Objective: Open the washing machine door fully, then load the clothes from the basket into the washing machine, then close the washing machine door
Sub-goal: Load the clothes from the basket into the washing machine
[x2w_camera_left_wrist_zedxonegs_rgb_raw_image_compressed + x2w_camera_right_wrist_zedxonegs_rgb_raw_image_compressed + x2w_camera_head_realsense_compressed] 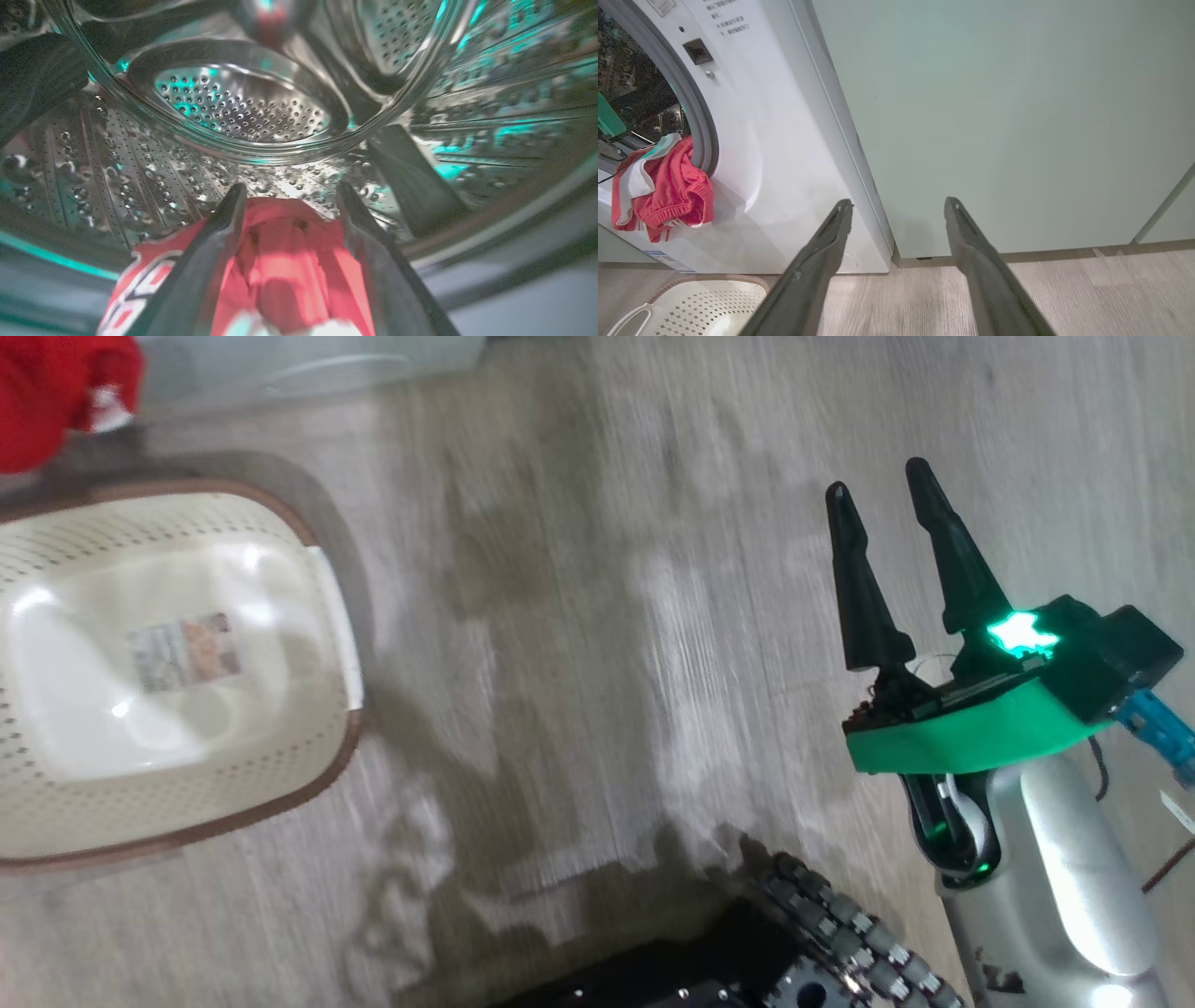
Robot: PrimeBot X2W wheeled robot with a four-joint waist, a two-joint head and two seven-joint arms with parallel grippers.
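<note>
- The clothes (661, 196) are red jersey fabric with white panels and stripes. They lie bunched over the lower lip of the washing machine (784, 154) mouth, at 9 o'clock in the right wrist view.
- The left gripper (292, 191) sits inside the steel drum (243, 107) with its fingers spread. Red fabric lies between them toward 6 o'clock.
- The right gripper (878, 478) hangs over the wooden floor (579, 616) at 3 o'clock in the head view, fingers spread wide.
- The basket (280, 775) stands at 9 o'clock there, with a paper label on its bottom.
</note>
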